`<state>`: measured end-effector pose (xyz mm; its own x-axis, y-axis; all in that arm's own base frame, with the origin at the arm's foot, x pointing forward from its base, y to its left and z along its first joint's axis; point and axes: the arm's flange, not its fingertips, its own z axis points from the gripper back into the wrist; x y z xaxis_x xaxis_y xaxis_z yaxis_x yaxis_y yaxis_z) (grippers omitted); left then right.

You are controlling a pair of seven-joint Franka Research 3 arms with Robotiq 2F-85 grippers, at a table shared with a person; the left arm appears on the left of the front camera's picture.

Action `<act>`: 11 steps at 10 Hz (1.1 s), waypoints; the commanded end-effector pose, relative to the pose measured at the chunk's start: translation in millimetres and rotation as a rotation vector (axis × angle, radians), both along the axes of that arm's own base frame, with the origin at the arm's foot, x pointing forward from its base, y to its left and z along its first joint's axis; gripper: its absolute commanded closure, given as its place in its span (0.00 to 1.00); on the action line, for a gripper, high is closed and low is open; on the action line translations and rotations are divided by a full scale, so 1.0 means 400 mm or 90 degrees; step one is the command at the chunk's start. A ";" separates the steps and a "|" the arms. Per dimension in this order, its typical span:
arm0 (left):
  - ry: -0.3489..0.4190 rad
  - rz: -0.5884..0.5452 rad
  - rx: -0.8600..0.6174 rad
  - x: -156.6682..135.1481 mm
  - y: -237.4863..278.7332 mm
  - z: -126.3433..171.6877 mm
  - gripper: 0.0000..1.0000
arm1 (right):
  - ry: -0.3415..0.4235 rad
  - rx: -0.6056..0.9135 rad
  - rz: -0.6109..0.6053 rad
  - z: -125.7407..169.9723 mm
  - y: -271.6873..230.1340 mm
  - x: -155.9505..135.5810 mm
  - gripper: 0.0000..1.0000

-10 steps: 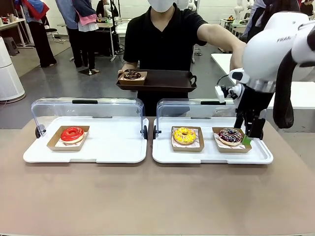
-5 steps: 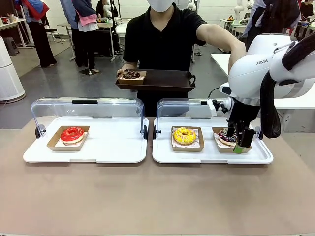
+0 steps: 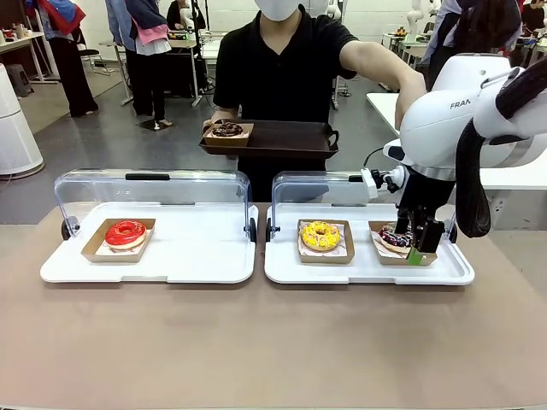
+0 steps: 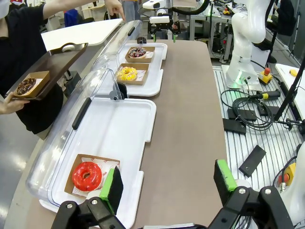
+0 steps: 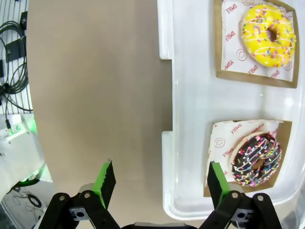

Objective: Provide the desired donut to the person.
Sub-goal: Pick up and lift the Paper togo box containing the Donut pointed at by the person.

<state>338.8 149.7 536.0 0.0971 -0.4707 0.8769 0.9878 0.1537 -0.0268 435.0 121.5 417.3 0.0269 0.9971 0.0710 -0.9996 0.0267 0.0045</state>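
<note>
Chocolate sprinkled donut (image 3: 398, 237): sits in a brown card tray (image 3: 383, 249) at the right end of the right-hand white tray (image 3: 367, 272), beside a yellow donut (image 3: 320, 234). The clear lid (image 3: 329, 184) is raised behind it.

Person (image 3: 282, 68): stands at the far side and holds a dark tray (image 3: 291, 137) carrying one donut already.

Right gripper (image 3: 410, 243): hovers low over the sprinkled donut's near right edge, jaws fully apart, nothing held. In the wrist view one pad is over the card tray's edge and the other over bare table (image 5: 95, 86).

Left gripper (image 4: 167, 183): spread wide and empty, well away from the red donut (image 4: 86, 175).

Step in hand: approach for the pick, grasp not yet made.

Next move, as judged: settle the pads about the card tray's wall, close gently without denting the icing, then lift level and carry it across to the dark tray.
</note>
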 end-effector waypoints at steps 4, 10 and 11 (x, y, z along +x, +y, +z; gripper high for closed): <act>0.004 0.003 -0.004 -0.001 0.001 0.005 0.00 | -0.035 -0.001 0.026 -0.080 0.015 0.057 0.00; 0.004 0.003 -0.004 -0.001 0.001 0.005 0.00 | -0.023 0.010 0.020 -0.159 0.003 0.166 0.00; 0.004 0.003 -0.004 -0.001 0.001 0.005 0.00 | -0.020 0.005 0.012 -0.165 0.000 0.178 0.00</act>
<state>338.8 149.7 535.9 0.0973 -0.4707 0.8769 0.9877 0.1538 -0.0270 498.5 121.0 353.5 0.0074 0.9970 0.0775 -0.9998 0.0089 -0.0196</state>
